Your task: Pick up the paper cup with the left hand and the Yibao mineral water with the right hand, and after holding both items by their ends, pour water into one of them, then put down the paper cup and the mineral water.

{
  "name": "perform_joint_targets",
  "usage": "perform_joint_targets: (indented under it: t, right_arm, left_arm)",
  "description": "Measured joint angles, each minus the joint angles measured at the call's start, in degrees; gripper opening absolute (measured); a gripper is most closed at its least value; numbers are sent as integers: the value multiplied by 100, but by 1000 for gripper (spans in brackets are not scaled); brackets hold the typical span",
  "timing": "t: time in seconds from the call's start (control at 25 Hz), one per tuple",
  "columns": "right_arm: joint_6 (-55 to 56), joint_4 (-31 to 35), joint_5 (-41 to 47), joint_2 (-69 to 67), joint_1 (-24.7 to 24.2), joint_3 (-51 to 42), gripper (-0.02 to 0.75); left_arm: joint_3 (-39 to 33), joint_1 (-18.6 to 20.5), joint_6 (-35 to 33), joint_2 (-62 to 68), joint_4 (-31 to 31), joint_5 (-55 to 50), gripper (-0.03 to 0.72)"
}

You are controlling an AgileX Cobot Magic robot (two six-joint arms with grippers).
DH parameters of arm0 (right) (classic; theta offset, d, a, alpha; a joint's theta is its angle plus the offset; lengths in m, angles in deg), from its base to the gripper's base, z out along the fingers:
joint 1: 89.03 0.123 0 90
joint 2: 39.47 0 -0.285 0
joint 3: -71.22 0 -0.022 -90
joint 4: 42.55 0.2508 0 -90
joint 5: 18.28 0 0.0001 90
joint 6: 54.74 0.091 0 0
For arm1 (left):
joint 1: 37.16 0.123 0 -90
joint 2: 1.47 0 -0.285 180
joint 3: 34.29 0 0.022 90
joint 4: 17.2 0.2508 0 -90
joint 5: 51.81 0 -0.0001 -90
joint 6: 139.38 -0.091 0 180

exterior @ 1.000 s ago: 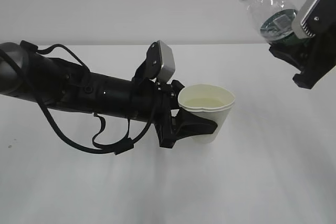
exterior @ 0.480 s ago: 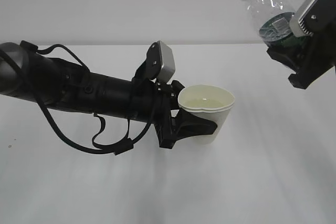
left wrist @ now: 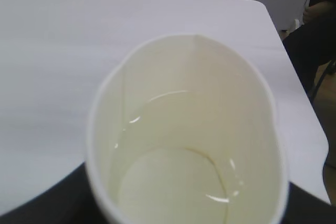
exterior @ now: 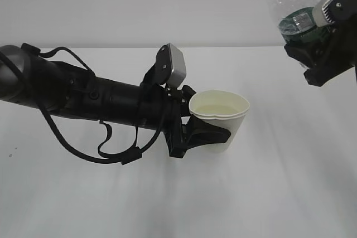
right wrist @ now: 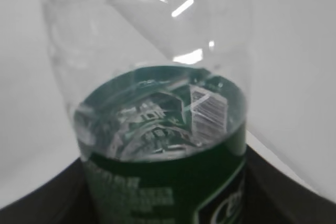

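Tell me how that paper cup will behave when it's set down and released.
The paper cup probably has thin, soft walls: its rim looks squeezed oval between the jaws. The water inside may steady it, though a nudge could likely spill it.

The paper cup (exterior: 218, 121) sits upright in the left hand (exterior: 203, 135) above the bench (exterior: 268, 193), with the Yibao mineral water (exterior: 293, 4) up to its right in the right hand (exterior: 321, 59).
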Motion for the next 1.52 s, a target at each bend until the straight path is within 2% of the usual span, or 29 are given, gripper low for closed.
perform_joint_targets:
  t: [0.56, 0.8, 1.08, 1.52]
  right_arm:
    - [0, 933, 11, -287, 0, 0, 462]
    - [0, 1051, 11, -340, 0, 0, 462]
    - [0, 1529, -13, -369, -12, 0, 462]
    - [0, 1581, -91, -394, -12, 0, 462]
  left_arm:
    - [0, 0, 9, 0, 0, -23, 426]
    - [0, 0, 9, 0, 0, -72, 426]
    - [0, 0, 9, 0, 0, -171, 426]
    - [0, 0, 9, 0, 0, -303, 426]
